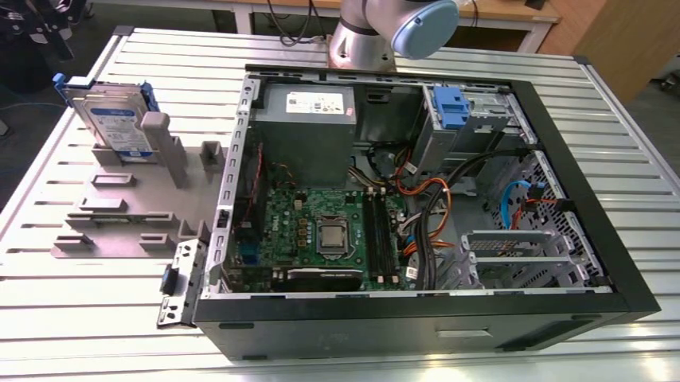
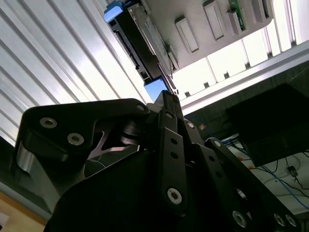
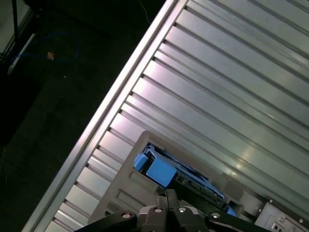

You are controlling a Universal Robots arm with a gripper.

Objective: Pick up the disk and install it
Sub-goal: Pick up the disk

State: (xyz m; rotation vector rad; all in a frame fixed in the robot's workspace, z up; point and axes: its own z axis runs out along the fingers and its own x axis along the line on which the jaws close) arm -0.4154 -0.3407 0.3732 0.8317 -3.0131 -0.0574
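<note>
Disk [image 3: 186, 178] and gripper [image 3: 162, 192] line up in the first wrist view. The gripper's tips point at the blue carrier frame with a clear gap between them and it. We see the jaws drawn together with nothing between them, so the gripper holds nothing. The second wrist view shows the same gripper [image 2: 166, 94] aimed at the disk's [image 2: 140, 43] thin dark edge and blue end tabs.

In the exterior view the disk [image 1: 107, 119] stands on edge in a grey holder [image 1: 138, 191], label facing outward. The holder rests on the ribbed desk [image 1: 64, 318] at about ten o'clock from the open computer case [image 1: 425, 318]. Inside the case, a blue latch [image 1: 451, 107] sits at roughly one o'clock. The arm [image 1: 383, 32] rises at twelve o'clock, beyond the case.

We judge the pick-up step is in hand, with the approach made but no grasp yet. A grasp would call for the jaws to part, straddle the disk's thin edge squarely, and close without tipping it in the holder.
</note>
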